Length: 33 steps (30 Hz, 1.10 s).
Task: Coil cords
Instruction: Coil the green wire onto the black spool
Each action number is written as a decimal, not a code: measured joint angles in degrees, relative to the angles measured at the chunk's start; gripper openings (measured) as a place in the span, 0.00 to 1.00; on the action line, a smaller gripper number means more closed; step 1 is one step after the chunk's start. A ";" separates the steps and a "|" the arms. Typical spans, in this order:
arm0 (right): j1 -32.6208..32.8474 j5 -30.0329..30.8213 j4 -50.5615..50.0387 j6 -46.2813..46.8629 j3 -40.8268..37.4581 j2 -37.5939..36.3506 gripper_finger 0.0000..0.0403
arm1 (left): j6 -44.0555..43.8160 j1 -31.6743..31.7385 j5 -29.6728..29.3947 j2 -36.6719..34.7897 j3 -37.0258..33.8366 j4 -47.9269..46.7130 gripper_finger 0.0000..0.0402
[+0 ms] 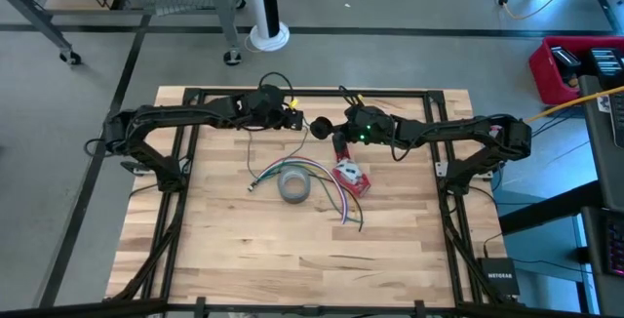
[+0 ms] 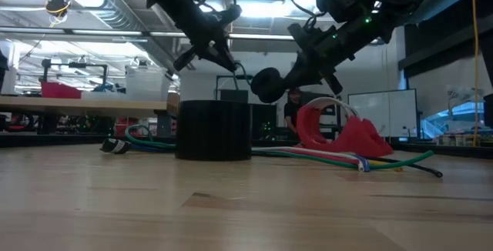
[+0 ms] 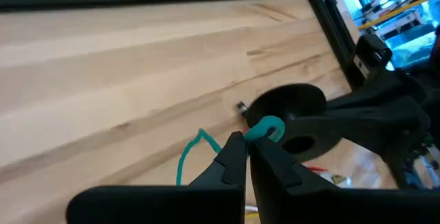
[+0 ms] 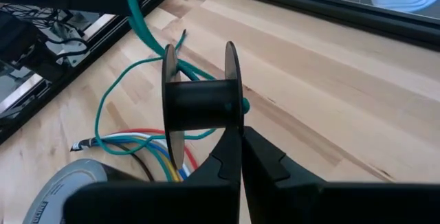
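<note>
I am at the start of winding: my right gripper (image 4: 242,131) is closed on the rim of a small black spool (image 4: 200,104), holding it up in the air over the far middle of the table (image 1: 224,250), and my left gripper (image 3: 247,141) is closed on the end of the green cord (image 3: 265,129), pinching it right beside that spool. The spool's axle lies roughly level, pointing from the front of the table toward the back, with its two round cheeks standing upright. From my left fingers the green cord drops away in a loose, wandering line toward the table, so its long run heads down and back toward the other cords (image 1: 327,193) lying fanned out near the grey tape roll (image 1: 293,185) and a red holder (image 1: 352,178); only a little of it seems to touch the axle, and I cannot tell whether a full turn is on yet. My judgement is that the next move calls for me to carry the pinched end around the axle, keeping light tension, while the right hand holds the spool steady so the cord lands between the cheeks rather than slipping off one side.
</note>
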 joint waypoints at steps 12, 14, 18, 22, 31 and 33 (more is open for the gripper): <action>-0.02 -0.34 0.21 -0.27 0.02 0.00 0.01 | -4.25 3.31 0.13 1.39 -0.07 5.00 0.00; -0.02 -0.37 0.19 -0.27 0.04 0.00 0.01 | -4.24 3.43 0.13 2.17 -0.07 7.61 0.00; -0.02 -0.42 -0.22 -0.29 0.04 0.00 0.01 | -5.17 3.40 0.82 4.12 -0.07 12.46 0.00; -0.02 0.32 -1.19 -0.36 0.02 0.00 0.01 | -6.42 3.43 5.21 5.32 -0.07 13.04 0.00; -0.01 6.30 -4.40 -0.45 0.00 0.00 0.01 | -8.48 2.49 10.69 4.51 -0.07 6.67 0.00; 0.00 7.26 -4.44 -0.45 0.00 0.00 0.01 | -9.41 2.51 12.02 4.51 -0.07 6.07 0.00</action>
